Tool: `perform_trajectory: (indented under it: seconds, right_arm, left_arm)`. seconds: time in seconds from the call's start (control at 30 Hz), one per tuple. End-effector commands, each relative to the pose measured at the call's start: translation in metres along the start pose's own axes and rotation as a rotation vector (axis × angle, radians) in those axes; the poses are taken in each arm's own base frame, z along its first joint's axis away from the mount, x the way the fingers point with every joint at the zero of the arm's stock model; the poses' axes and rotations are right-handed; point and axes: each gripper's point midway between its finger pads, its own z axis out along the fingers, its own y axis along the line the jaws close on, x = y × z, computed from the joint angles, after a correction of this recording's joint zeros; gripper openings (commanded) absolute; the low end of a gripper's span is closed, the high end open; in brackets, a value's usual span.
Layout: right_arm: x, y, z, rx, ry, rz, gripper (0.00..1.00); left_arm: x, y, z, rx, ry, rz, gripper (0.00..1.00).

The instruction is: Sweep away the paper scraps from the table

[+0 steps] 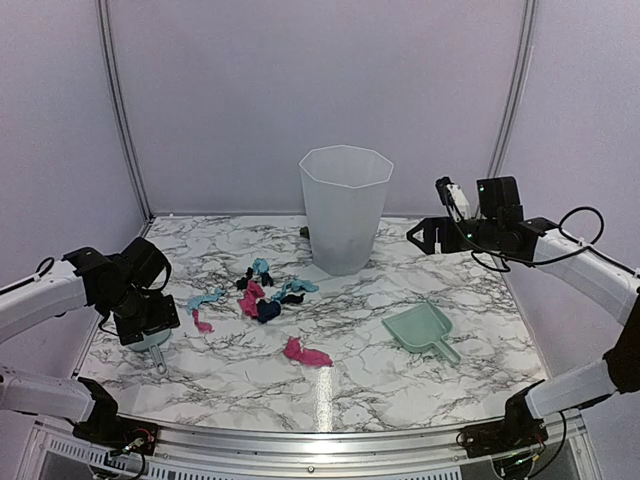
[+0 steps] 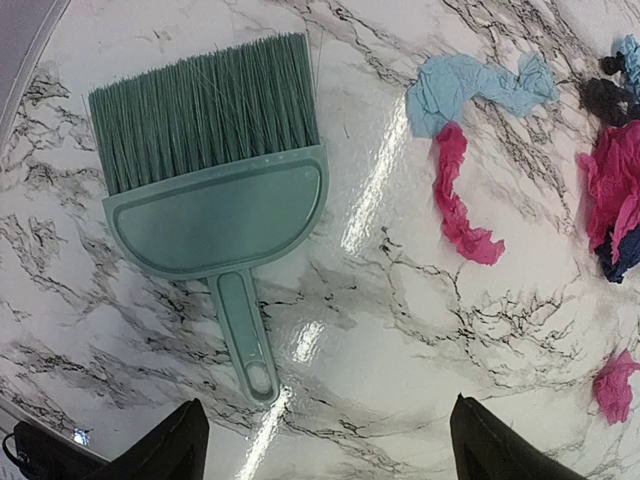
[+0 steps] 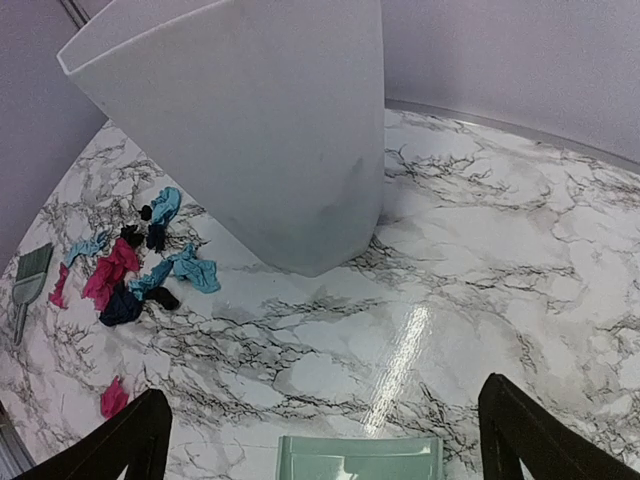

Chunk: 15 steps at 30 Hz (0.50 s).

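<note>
The paper scraps [image 1: 262, 295] sit just left of centre in the top view, on the desk [image 1: 400, 390], mostly bunched into one loose pile in front of the white bin [image 1: 345, 205]. A blue-and-pink pair lies off to the pile's left, and one pink bit sits alone, lower and to the right.

What I'd worry about: these bits look light and crumpled, so a fast stroke probably flicks them apart instead of herding them. That lone pink one is easy to miss. The bin stands close to the pile's upper right, so a wide swing could clip it. The dustpan [image 1: 420, 328] lies well apart from the pile at centre right, which makes for a long push and plenty of chances to shed scraps along the way.

The pile has no real heading, but its long axis runs roughly left to right across the top view. In the left wrist view, the pink strip by the blue one runs from top to lower right.

The brush [image 2: 215, 190] lies flat, bristles toward the top of that view and handle toward the bottom. The handle is thin and low, so you may scrape the desk picking it up.

Your left fingers [image 2: 180, 445] are spread wide just above the handle end, holding nothing. Your right fingers [image 3: 140, 440] are spread and empty too, up high near the bin.
</note>
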Motion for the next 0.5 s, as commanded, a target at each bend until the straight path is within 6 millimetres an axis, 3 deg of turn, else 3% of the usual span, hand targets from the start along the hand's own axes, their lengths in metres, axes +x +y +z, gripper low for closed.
perform_trajectory:
  seconds: [0.0, 0.47]
  right_arm:
    - [-0.01, 0.007, -0.007, -0.026, -0.056, 0.016, 0.99]
    - [0.003, -0.001, 0.008, -0.006, 0.005, 0.058, 0.99]
  left_arm:
    - [0.009, 0.013, 0.002, -0.035, 0.021, -0.019, 0.86]
    - [0.024, 0.049, 0.011, -0.164, 0.022, -0.126, 0.81]
